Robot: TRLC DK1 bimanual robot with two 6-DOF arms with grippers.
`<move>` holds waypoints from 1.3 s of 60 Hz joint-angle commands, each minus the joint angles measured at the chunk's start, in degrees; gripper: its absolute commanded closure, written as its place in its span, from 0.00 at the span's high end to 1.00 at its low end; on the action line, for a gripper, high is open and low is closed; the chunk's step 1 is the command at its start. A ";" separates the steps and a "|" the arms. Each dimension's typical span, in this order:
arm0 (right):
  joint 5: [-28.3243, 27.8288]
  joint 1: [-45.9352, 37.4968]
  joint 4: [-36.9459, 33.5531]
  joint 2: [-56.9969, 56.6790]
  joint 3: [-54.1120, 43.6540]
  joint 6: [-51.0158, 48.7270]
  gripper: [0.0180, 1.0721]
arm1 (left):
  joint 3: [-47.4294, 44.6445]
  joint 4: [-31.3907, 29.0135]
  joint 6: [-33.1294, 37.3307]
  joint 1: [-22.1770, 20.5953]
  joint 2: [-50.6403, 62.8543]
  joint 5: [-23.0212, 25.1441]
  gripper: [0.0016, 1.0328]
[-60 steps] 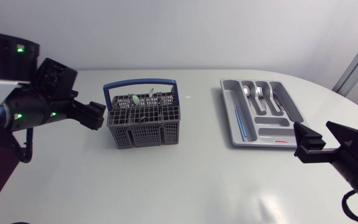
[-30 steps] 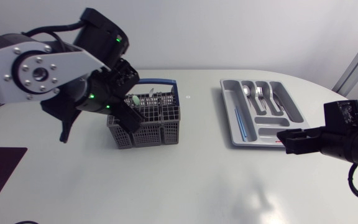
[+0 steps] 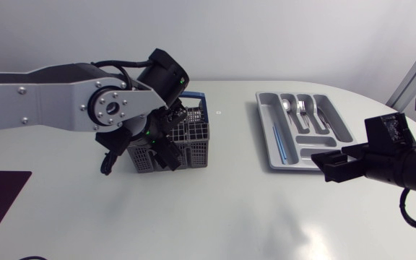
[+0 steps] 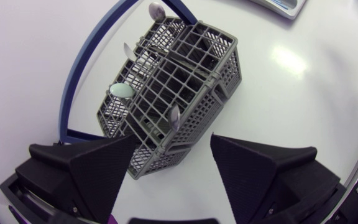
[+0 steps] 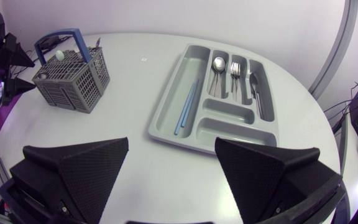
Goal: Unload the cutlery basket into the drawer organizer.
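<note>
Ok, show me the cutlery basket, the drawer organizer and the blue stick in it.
cutlery basket (image 4: 185,93), left wrist view, grey mesh wall.
drawer organizer (image 5: 229,132), right wrist view, bare cross compartment.
blue stick (image 5: 186,109), right wrist view, mid-shaft.

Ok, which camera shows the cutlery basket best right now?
Left wrist view: the cutlery basket is close up, with its compartments and cutlery visible. In the head view my left arm covers part of it; the right wrist view shows it far off.
</note>
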 commanded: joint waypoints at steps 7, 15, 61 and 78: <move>0.05 1.45 0.27 -0.13 0.47 -0.07 0.95 | 1.86 2.29 -1.24 0.20 3.25 -1.29 0.56; 0.13 1.45 0.71 -0.48 0.12 -0.07 0.95 | 1.51 4.57 -1.16 0.99 3.78 -1.29 0.37; 0.40 1.98 1.59 -2.50 -1.99 0.54 0.95 | -0.60 8.09 -0.89 1.95 6.51 -2.61 0.17; 0.48 2.06 1.68 -2.94 -2.69 0.54 0.95 | -0.69 8.35 -0.63 1.43 6.51 -3.05 0.09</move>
